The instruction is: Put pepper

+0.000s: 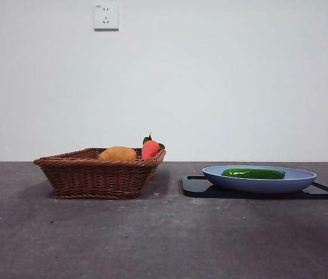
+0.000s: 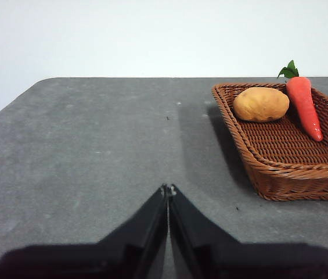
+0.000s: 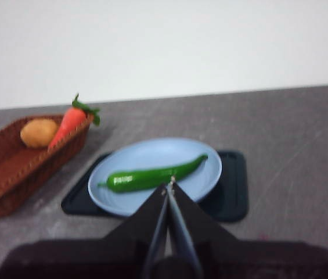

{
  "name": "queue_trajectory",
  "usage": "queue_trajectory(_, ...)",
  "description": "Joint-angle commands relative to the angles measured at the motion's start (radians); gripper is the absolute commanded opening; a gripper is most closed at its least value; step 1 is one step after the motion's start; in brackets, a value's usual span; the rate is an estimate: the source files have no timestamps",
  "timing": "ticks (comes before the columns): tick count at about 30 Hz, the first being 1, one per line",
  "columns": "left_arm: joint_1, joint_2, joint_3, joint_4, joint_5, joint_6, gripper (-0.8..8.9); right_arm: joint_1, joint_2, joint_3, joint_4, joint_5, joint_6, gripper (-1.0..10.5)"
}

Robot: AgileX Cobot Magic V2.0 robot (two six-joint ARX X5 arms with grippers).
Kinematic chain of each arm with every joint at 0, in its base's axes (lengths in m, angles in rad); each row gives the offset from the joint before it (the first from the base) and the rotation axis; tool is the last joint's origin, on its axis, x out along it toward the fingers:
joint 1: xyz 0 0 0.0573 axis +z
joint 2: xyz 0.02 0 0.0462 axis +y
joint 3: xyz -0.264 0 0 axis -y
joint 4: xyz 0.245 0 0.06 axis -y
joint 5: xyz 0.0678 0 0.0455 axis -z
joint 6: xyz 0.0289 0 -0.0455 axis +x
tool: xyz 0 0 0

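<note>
One pepper (image 1: 253,173) lies on one blue plate (image 1: 291,184) atop one black tray (image 1: 195,187). My left gripper (image 2: 168,189) and right gripper (image 3: 169,184) both have jaws pressed together, empty. One basket (image 1: 97,177) holds one carrot (image 1: 150,149), one potato (image 1: 118,154).

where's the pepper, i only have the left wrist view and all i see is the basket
Observer: The pepper lies on a blue plate, apart from the basket.
Operator: is the plate straight on the table
Observer: No, it sits on a black tray.
Operator: which gripper is closer to it
Observer: The right gripper; its wrist view looks straight at the pepper, with the jaws shut.
Operator: anything else on that plate
Observer: No, only the pepper. The carrot and the potato are in the basket.
</note>
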Motion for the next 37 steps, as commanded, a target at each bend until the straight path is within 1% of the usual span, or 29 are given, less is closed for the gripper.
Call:
queue_trajectory(1, 0.003, -0.004, -0.01, 0.008, 0.001, -0.009, 0.08, 0.002, -0.016, -0.026, 0.012, 0.004, 0.013, 0.1)
queue_trajectory(7, 0.003, -0.004, -0.01, 0.009, 0.001, -0.009, 0.08, 0.002, -0.024, -0.063, 0.003, 0.003, 0.02, 0.1)
queue_trajectory(13, 0.003, -0.004, -0.01, 0.009, 0.001, -0.009, 0.08, 0.002, -0.024, -0.069, -0.061, 0.004, 0.021, 0.1)
queue_trajectory(15, 0.003, -0.004, -0.01, 0.009, 0.001, -0.009, 0.08, 0.002, -0.024, -0.069, -0.055, 0.003, 0.039, 0.1)
queue_trajectory(37, 0.003, -0.004, -0.01, 0.008, 0.001, -0.009, 0.08, 0.002, -0.022, -0.069, -0.054, 0.004, 0.038, 0.1)
